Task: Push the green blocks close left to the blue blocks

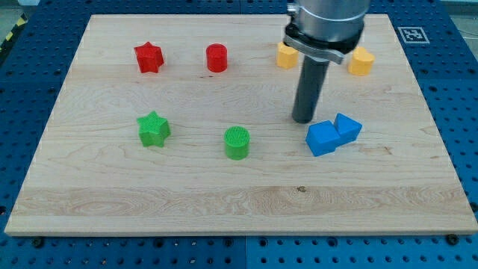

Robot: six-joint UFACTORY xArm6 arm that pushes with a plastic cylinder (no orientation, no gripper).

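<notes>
A green star block [154, 128] lies at the view's left of centre. A green cylinder block [237, 142] stands near the middle. Two blue blocks sit touching at the view's right: a blue cube [322, 138] and a blue wedge-like block [348, 127]. My tip [303, 119] rests on the board just above and left of the blue cube, and well to the right of the green cylinder. It touches no block.
A red star [149, 57] and a red cylinder [216, 57] lie near the view's top. Two yellow blocks [287, 55] [361, 61] flank the arm at the top right. The wooden board [224, 202] ends at blue perforated table.
</notes>
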